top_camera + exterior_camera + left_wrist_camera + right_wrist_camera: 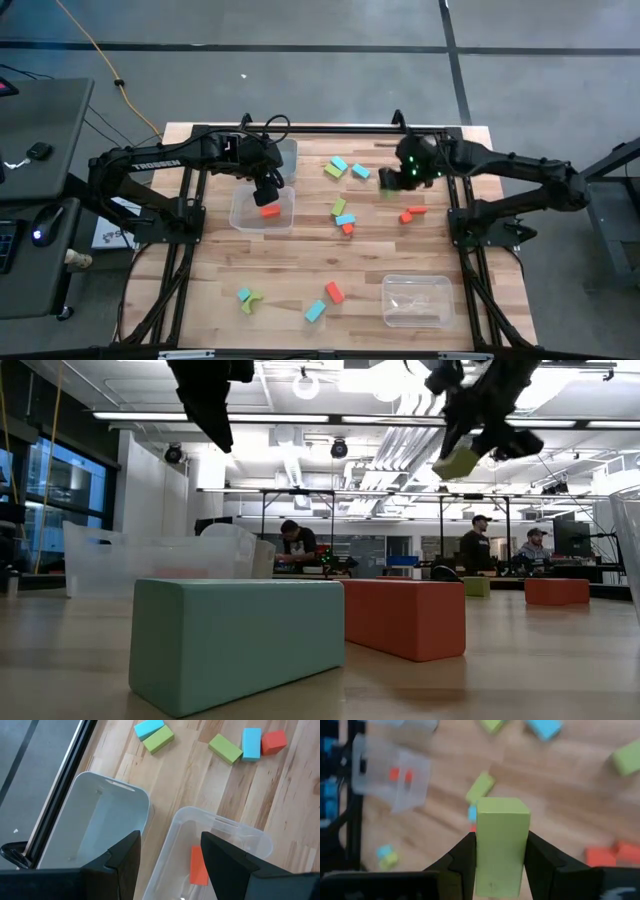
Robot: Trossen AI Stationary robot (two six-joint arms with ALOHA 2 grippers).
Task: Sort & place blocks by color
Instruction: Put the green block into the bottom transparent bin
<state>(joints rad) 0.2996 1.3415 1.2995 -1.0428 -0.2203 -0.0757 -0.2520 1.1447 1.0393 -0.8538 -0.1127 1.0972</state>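
Observation:
My right gripper [388, 185] [501, 845] hangs high over the table's far right part, shut on a yellow-green block [502, 840] [457, 462]. My left gripper [268, 195] [170, 865] stands open above a clear bin [262, 208] that holds a red block [198, 866]. Nothing is between its fingers. Loose cyan, green and red blocks lie flat on the table's middle [345, 219], with more near the front edge [334, 292]. My right gripper pinches the yellow-green block by two opposite side faces [479, 855] between its two fingers. The fingers slant down from the table's right side. The block is lifted well clear of the table and one end [502, 806] juts out past the fingertips.
A second, grey-blue bin [285, 155] stands at the far left behind the first, and a third [416, 299], clear one at the near right. Two red blocks [410, 213] lie below my right arm. People sit and stand in the room beyond the table.

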